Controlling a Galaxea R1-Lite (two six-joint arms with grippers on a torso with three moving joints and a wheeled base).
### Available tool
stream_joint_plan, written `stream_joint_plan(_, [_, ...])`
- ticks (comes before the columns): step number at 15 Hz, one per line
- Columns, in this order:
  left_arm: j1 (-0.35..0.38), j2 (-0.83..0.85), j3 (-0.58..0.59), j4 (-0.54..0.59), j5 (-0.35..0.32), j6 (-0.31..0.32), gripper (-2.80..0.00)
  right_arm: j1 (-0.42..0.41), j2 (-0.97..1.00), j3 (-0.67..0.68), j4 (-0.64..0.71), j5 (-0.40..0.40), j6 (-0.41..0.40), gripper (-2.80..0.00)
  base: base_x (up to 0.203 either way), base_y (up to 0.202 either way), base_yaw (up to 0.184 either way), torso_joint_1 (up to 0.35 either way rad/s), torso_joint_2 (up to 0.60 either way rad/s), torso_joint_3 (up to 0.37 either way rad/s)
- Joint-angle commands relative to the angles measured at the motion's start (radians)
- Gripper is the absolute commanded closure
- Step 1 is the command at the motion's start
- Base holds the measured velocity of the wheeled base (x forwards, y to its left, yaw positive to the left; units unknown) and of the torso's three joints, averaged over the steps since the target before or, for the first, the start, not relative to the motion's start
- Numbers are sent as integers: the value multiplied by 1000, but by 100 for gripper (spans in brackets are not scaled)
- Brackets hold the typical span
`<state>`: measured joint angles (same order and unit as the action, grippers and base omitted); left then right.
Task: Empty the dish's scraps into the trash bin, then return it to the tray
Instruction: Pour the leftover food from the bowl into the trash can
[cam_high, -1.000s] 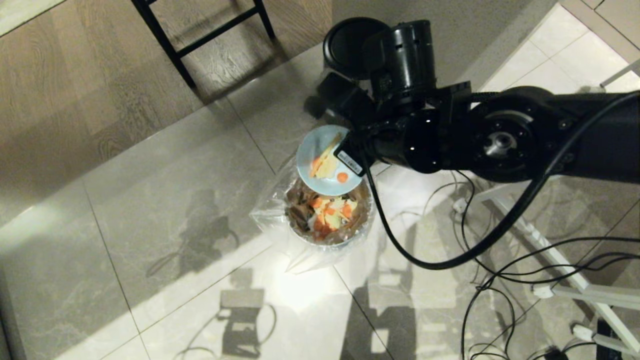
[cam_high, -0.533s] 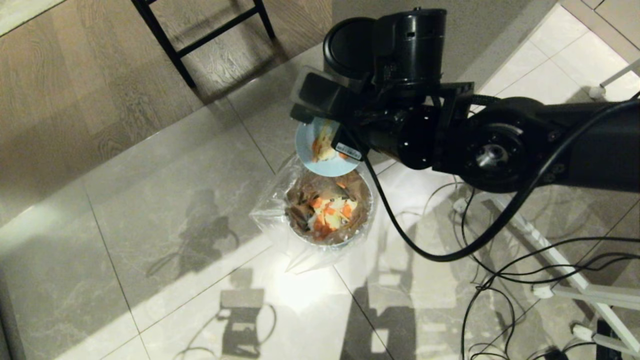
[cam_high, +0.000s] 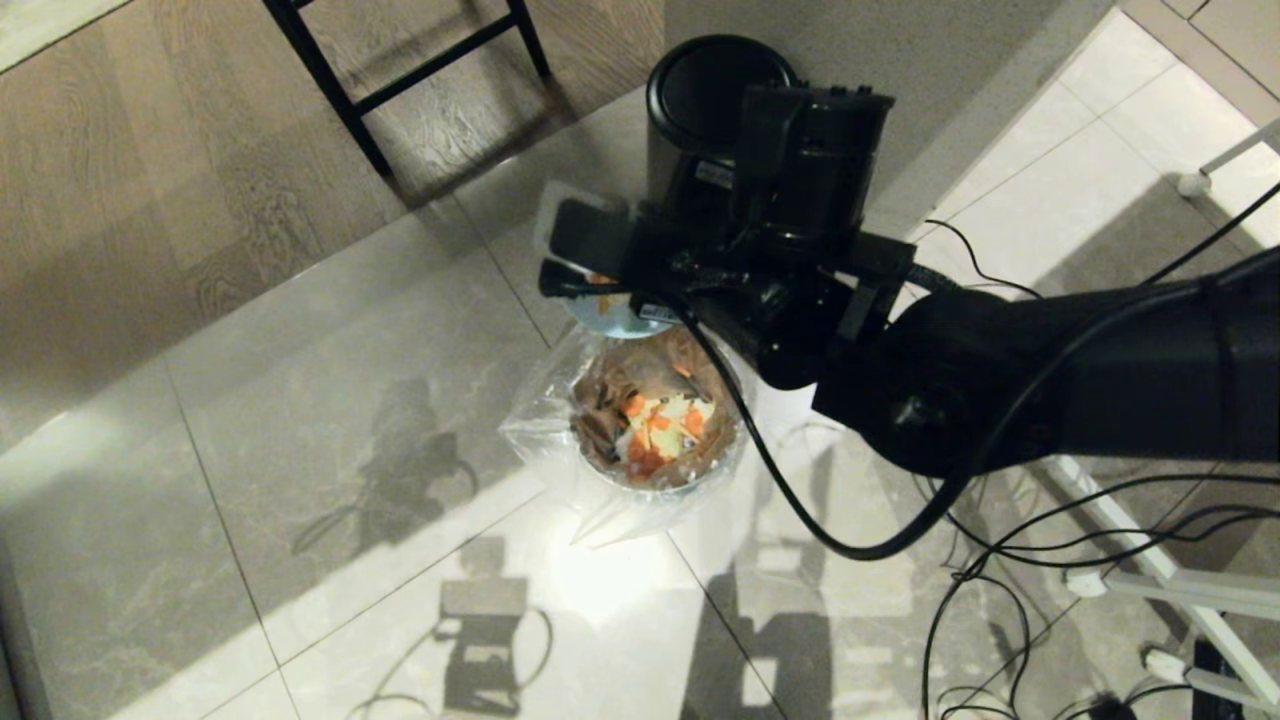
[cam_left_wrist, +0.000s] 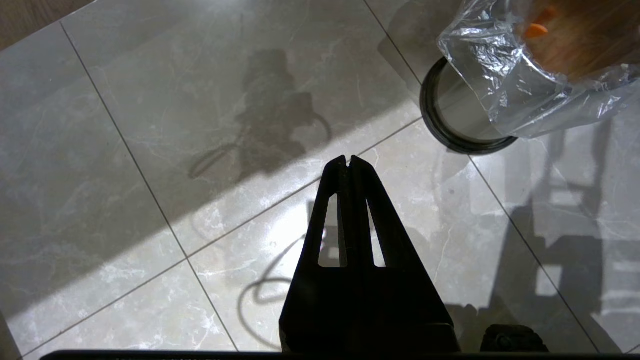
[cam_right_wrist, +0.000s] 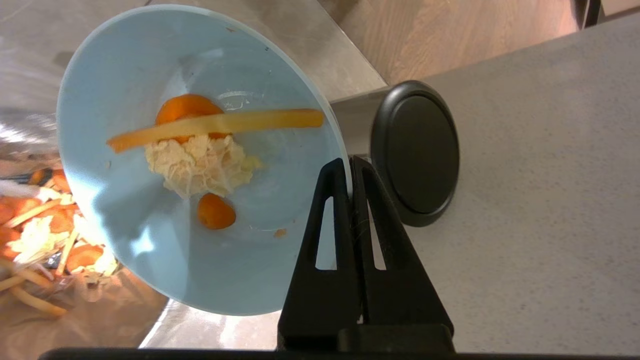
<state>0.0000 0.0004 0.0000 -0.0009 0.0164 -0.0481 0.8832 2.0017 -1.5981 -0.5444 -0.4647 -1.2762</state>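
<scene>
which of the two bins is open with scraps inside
The trash bin lined with a crinkly clear bag, below the tilted dish; food scraps show inside. The other bin is shut under a black lid.

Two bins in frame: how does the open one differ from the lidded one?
The open bin has a clear plastic bag around its rim; the lidded bin shows no bag. The open bin's mouth shows orange and pale scraps inside; the lidded bin is shut under a black lid, contents hidden. The dish, clamped in the right gripper, tilts beside the open bin, not the lidded one. Both stand on the floor.
</scene>
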Motion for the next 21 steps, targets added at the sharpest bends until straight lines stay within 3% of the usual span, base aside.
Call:
stream_joint_plan(1, [0, 1, 0, -1, 0, -1, 0, 13, 2, 51, -38, -2, -10, 0, 0, 0, 0, 0, 0, 0])
stream_joint_plan(7, [0, 1, 0, -1, 0, -1, 0, 28, 5, 127, -114, 0, -13, 0, 0, 0, 0, 0, 0, 0])
stream_joint_plan(13, [0, 1, 0, -1, 0, -1, 0, 51, 34, 146, -211, 0, -65, 0, 0, 0, 0, 0, 0, 0])
stream_joint_plan(16, [0, 1, 0, -1, 0, -1, 0, 62, 38, 193, -276, 1, -143, 0, 0, 0, 0, 0, 0, 0])
stream_joint_plan(21, [0, 0, 0, -1, 0, -1, 0, 77, 34, 305, -389, 1, -199, 0, 0, 0, 0, 0, 0, 0])
